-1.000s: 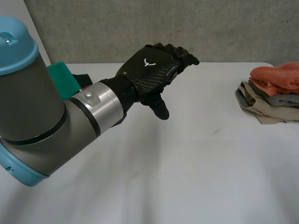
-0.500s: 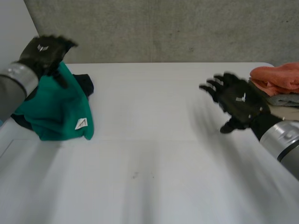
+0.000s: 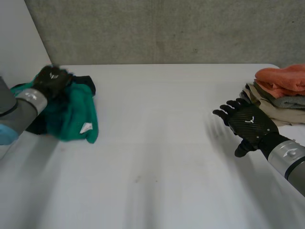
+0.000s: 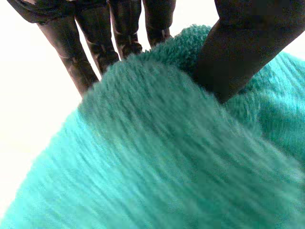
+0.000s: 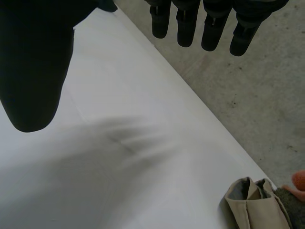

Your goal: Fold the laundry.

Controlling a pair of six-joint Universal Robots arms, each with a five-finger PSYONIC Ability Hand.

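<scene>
Light is even and soft, probably from overhead. The white table [image 3: 157, 143] is bright, with no hard glare in the head view. The left hand [image 3: 53, 78] and green fleece cloth [image 3: 76, 112] are motion-smeared there. In the left wrist view the table beyond the fingers [image 4: 93, 43] is blown out to white and the fleece is streaked. In the right wrist view the right hand [image 5: 33, 62] is a flat black silhouette and the tan folded garment [image 5: 257, 205] is soft-edged.

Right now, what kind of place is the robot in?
Probably a test room for laundry folding, not a home: a bare white table against a plain grey wall, a stack of folded clothes at one side, and a green fleece gripped by the left robot hand.
</scene>
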